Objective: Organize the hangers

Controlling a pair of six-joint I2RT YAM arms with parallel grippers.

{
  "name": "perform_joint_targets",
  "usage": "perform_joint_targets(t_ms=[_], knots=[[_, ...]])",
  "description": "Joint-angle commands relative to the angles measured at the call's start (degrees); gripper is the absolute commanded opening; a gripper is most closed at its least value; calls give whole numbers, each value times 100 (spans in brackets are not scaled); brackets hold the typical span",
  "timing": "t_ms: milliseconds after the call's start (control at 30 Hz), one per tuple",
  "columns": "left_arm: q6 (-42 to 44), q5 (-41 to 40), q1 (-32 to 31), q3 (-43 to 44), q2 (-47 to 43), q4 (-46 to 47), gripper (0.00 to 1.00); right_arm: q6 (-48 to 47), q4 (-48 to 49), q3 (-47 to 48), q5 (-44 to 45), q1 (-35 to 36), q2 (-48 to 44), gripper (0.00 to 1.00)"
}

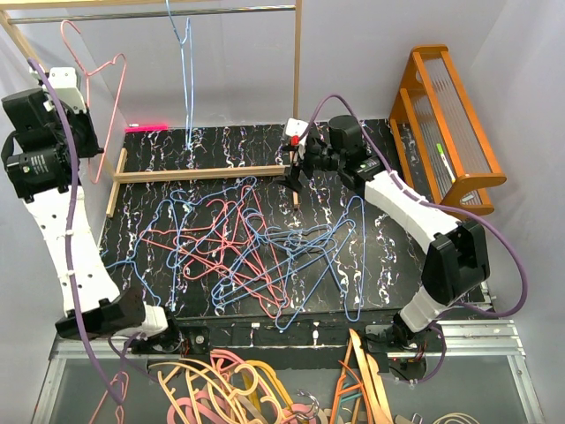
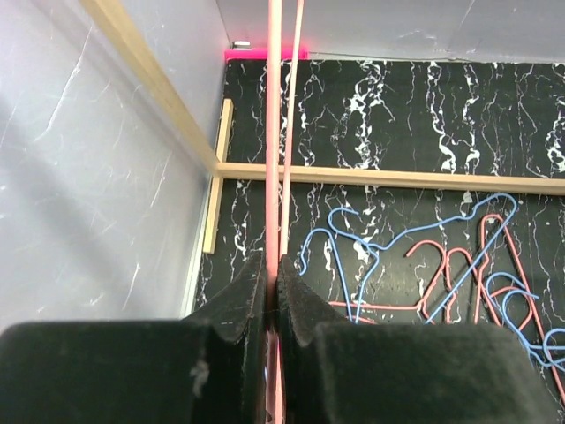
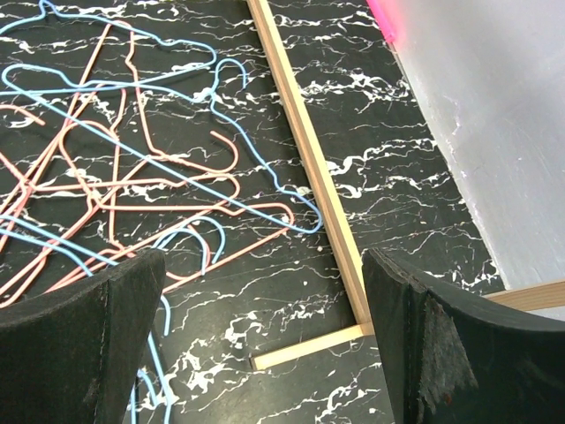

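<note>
The left hand pinches a pink hanger; the right hand hangs spread above the table.

no readable text, labels, brands or numbers in any view

Middle of the table is basically 1 big tangle of hangers, no clean way down through it. Bare strip behind the wooden base bar though. Up on the rail, open room between the blue hanger and right post; pink hanger is still in the left hand.
</note>
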Motion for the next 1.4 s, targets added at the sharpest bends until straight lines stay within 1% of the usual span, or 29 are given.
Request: perform_joint_targets(t_ms=[0, 267, 567, 667, 767, 900, 1067, 1100, 1133, 1167, 1200, 1233, 1267, 1300, 1333, 1367], knots=[[-45, 223, 29, 349, 208, 445, 0, 25, 258, -181, -115, -4, -424, 99], [-19, 251, 28, 923, 717, 1177, 0, 34, 333, -242, 62, -6, -497, 99], [142, 440, 33, 1251, 1110, 1529, 0, 62, 337, -343, 169, 0, -574, 99], [185, 463, 30, 1530, 1315, 1379, 0, 112, 344, -355, 215, 3, -581, 99], [277, 519, 34, 1552, 1380, 1279, 0, 180, 378, -381, 255, -1, -587, 99], [395, 551, 32, 1437, 1435, 938, 0, 294, 407, -405, 278, -2, -579, 99], [471, 529, 30, 903, 1183, 676, 0, 232, 338, -460, 312, 2, -582, 99], [491, 521, 30, 947, 1162, 521, 9, 147, 266, -478, 311, -4, -583, 99], [508, 524, 29, 1062, 1162, 357, 34, -11, 143, -498, 313, -4, -572, 99], [543, 535, 32, 1284, 1190, 144, 54, -182, -35, -497, 302, -2, -558, 99], [594, 525, 31, 1608, 1269, -108, 77, -372, -244, -493, 264, -2, -490, 99], [609, 470, 29, 1941, 1337, -359, 94, -631, -559, -489, 177, -1, -412, 99], [621, 370, 30, 2238, 1388, -615, 97, -884, -798, -474, 56, 3, -334, 99], [647, 250, 29, 2374, 1376, -834, 97, -1095, -975, -468, -94, -1, -225, 99], [658, 176, 30, 2307, 1289, -1064, 97, -1317, -1127, -473, -257, 2, -133, 99], [667, 179, 32, 2044, 1118, -1178, 97, -1538, -1257, -458, -372, 25, -5, 99]])
